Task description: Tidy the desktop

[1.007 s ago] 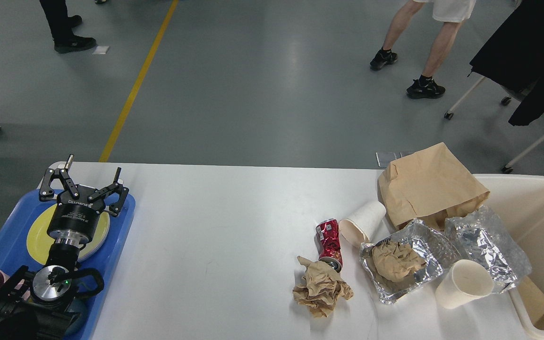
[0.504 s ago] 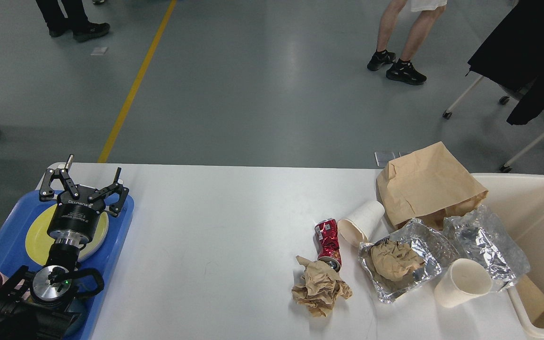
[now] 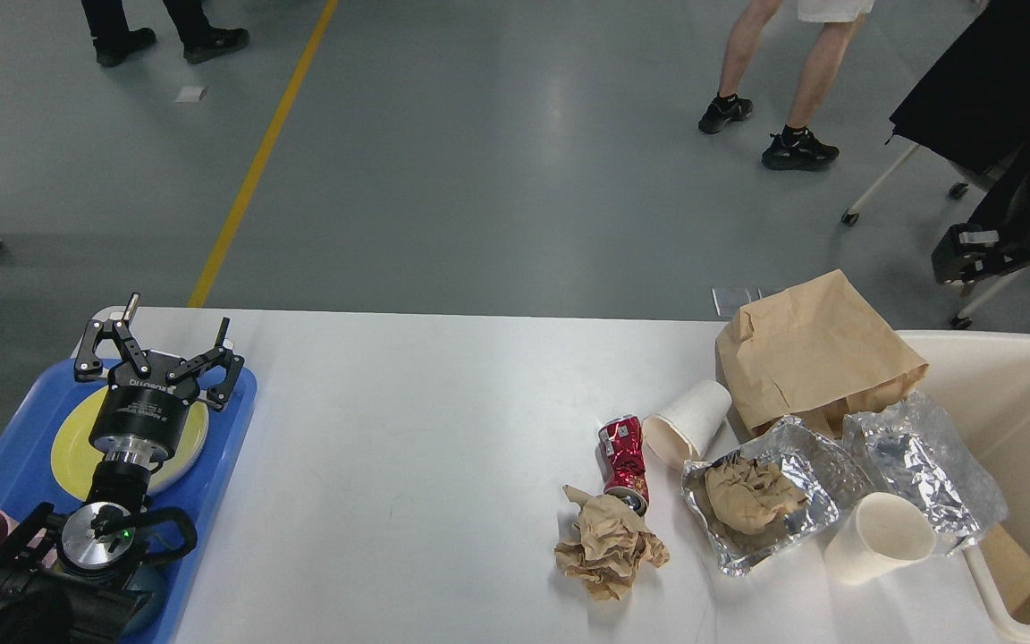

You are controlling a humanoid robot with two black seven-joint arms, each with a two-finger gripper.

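The left gripper (image 3: 157, 344) is held spread and empty above the tray (image 3: 229, 420); rubbish is left on the desktop (image 3: 408, 429).

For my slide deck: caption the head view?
Open left gripper above blue tray; crushed can, cups, foil and paper litter the desktop.

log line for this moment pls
left claw open, empty, above blue tray | right claw state unclear | trash on desktop

Left tool (image 3: 160, 351) fingers spread, raised; right arm (image 3: 1007, 237) at right edge
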